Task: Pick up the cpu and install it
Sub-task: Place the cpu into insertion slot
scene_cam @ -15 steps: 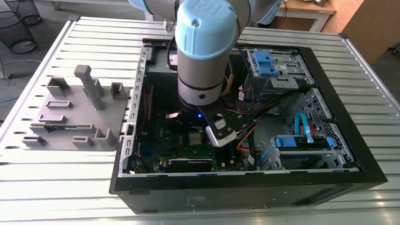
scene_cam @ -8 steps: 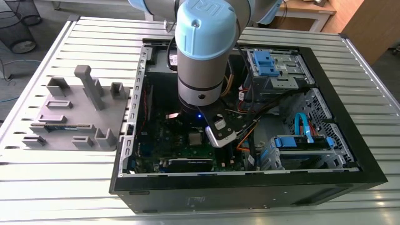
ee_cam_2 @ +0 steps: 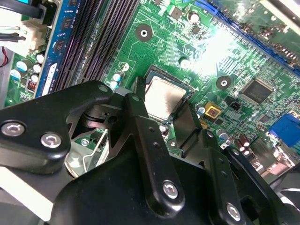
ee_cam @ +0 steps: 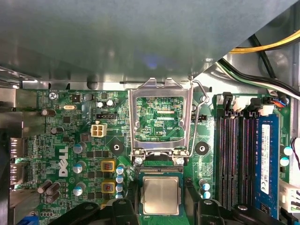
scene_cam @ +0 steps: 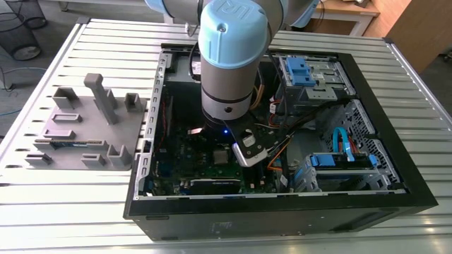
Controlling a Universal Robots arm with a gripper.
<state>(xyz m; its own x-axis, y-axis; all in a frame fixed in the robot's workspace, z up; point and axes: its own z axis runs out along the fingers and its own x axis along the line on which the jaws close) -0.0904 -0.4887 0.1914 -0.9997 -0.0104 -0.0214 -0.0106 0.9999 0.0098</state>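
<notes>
The cpu (ee_cam: 161, 196), a small square chip with a shiny silver top, lies level over the motherboard socket, just past the hinge of the raised silver socket frame (ee_cam: 159, 117). In the second wrist view the cpu (ee_cam_2: 164, 97) sits inside the dark socket outline. My gripper (ee_cam: 161, 202) straddles it, and its black fingers (ee_cam_2: 137, 110) press against two opposite edges of the chip. The gripper (ee_cam_2: 164, 101) is shut on the cpu. In the exterior view the arm (scene_cam: 226, 63) reaches straight down into the open computer case (scene_cam: 282, 211).
Memory slots (ee_cam: 236, 154) run beside the socket, one holding a blue module (ee_cam: 266, 159). Cables (ee_cam: 267, 47) hang near the case wall. Blue drive bays (scene_cam: 307, 74) fill the case at the exterior view's right. A grey tray (scene_cam: 84, 132) stands outside, at the exterior view's left.
</notes>
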